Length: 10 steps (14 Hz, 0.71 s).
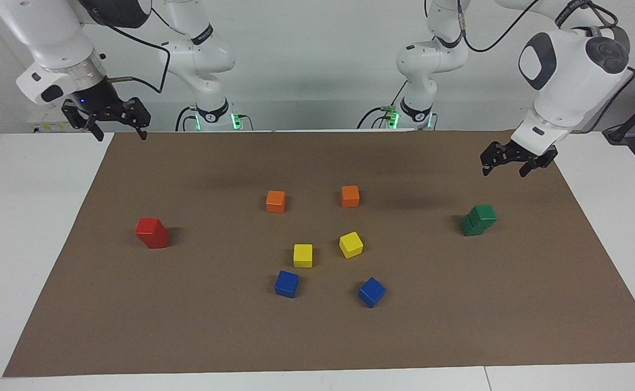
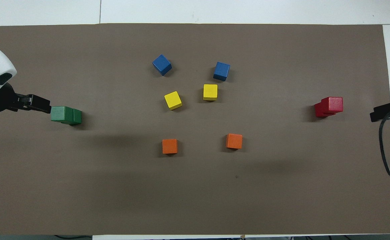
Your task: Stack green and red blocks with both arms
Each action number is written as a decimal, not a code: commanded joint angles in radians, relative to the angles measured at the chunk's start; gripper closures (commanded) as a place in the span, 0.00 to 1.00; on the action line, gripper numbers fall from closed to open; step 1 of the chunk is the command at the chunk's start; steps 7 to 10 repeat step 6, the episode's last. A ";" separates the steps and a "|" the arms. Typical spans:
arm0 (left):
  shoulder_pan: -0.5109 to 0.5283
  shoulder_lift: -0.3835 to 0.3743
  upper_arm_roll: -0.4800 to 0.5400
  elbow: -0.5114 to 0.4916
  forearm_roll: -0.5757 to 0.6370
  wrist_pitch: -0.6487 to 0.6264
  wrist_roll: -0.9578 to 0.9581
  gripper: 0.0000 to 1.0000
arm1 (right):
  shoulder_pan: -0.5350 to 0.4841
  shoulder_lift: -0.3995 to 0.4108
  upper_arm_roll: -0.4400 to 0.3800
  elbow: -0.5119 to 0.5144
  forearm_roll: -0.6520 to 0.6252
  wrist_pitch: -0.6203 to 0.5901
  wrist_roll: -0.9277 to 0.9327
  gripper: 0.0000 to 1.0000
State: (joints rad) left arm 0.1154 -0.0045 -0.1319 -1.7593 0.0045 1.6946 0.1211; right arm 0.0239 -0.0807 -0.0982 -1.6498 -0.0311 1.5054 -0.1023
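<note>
Two green blocks (image 1: 478,220) form a stack, the upper one shifted a little off the lower, toward the left arm's end of the brown mat (image 1: 317,336); the overhead view shows this green stack (image 2: 66,115) too. Two red blocks (image 1: 152,232) are stacked the same way toward the right arm's end, also seen from overhead as the red stack (image 2: 330,106). My left gripper (image 1: 505,171) hangs open and empty over the mat beside the green stack, clear of it; from overhead the left gripper (image 2: 45,106) shows at the mat's end. My right gripper (image 1: 121,136) hangs open and empty over the middle of the mat's side edge; the right gripper (image 2: 383,112) shows from overhead.
Loose cubes lie in the mat's middle: two orange cubes (image 1: 275,201) (image 1: 350,196) nearest the robots, two yellow cubes (image 1: 303,255) (image 1: 351,244) farther out, and two blue cubes (image 1: 286,284) (image 1: 372,291) farthest. White table (image 1: 24,217) surrounds the mat.
</note>
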 commanded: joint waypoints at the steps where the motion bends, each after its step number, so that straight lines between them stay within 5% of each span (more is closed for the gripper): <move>1: -0.002 -0.046 0.009 -0.005 -0.014 -0.044 0.006 0.00 | 0.005 -0.011 0.002 -0.002 -0.021 -0.017 0.019 0.00; 4: -0.032 -0.039 0.038 0.017 -0.017 -0.036 0.005 0.00 | 0.005 -0.011 0.002 0.001 -0.020 -0.014 0.018 0.00; 6: -0.179 -0.022 0.173 0.070 -0.021 -0.058 0.005 0.00 | 0.005 -0.011 0.002 0.001 -0.020 -0.014 0.018 0.00; 10: -0.179 -0.022 0.173 0.070 -0.021 -0.058 0.005 0.00 | 0.005 -0.011 0.002 0.001 -0.020 -0.014 0.018 0.00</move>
